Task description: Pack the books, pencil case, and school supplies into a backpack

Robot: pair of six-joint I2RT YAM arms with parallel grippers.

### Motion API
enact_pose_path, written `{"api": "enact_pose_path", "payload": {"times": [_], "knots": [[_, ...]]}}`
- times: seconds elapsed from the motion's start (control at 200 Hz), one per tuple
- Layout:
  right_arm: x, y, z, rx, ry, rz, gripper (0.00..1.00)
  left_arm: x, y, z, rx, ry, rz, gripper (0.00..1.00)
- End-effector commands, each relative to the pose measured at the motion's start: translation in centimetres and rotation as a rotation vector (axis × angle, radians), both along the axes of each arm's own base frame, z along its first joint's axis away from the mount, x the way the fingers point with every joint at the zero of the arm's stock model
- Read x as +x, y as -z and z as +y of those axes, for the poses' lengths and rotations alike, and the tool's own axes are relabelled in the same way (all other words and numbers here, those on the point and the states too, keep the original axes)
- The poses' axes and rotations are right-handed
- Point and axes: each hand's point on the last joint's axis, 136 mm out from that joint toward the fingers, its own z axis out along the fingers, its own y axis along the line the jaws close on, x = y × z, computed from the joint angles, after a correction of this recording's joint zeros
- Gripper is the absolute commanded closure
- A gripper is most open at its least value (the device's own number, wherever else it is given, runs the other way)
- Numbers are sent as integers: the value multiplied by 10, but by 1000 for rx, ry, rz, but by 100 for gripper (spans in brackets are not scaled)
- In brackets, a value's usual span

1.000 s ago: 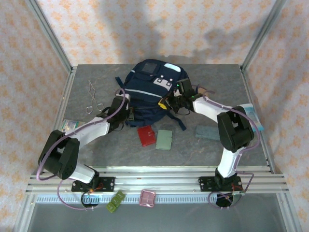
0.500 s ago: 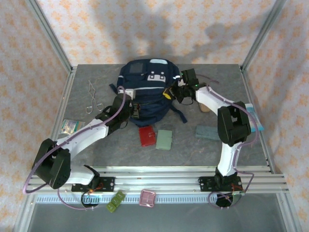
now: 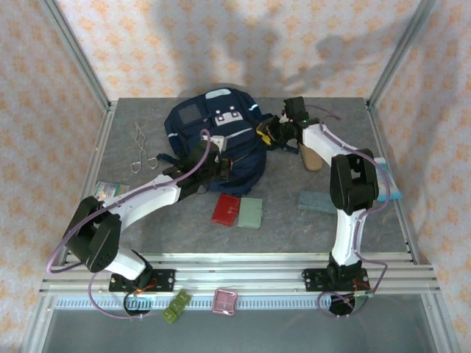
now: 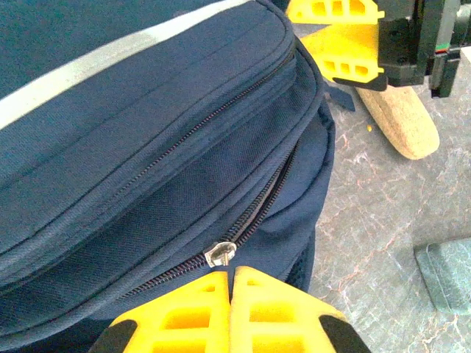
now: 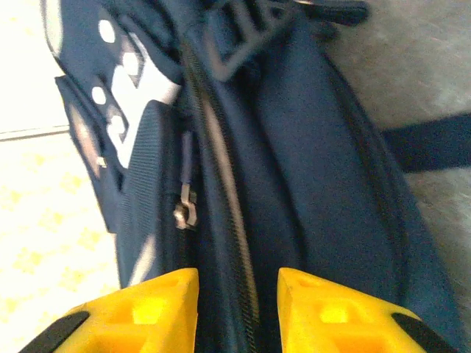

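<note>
The navy backpack (image 3: pixel 210 132) lies at the back middle of the table. My left gripper (image 3: pixel 224 165) is at its near edge, jaws shut; in the left wrist view the silver zip slider (image 4: pixel 221 254) sits right at the fingertips (image 4: pixel 213 290), its pull pinched between them. My right gripper (image 3: pixel 265 134) stands open at the bag's right side, its fingers (image 5: pixel 176 290) straddling a zipper seam of the backpack (image 5: pixel 294 147), touching nothing I can make out. The tan pencil case (image 3: pixel 310 156) lies right of the bag. A red case (image 3: pixel 224 209), a green case (image 3: pixel 250 212) and a slate-grey slab (image 3: pixel 316 201) lie in front.
A thin metal scissor-like tool (image 3: pixel 141 148) lies at the back left. One light-blue packet (image 3: pixel 109 191) rests by the left edge, another (image 3: pixel 388 176) by the right edge. Metal frame posts (image 3: pixel 81 59) rise at the table's back corners.
The backpack has slid and turned to the left, and my right arm now hides less of the tan pencil case. My right gripper's jaws have opened. My left arm has swung right along the bag's near edge.
</note>
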Motion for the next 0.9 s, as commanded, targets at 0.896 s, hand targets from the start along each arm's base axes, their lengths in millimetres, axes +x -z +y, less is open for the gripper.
{"api": "enact_pose_path", "payload": {"times": [0.896], "knots": [[-82,37,75,37,-133,88,76,-12,43,-23,-2,60,60,100]]}}
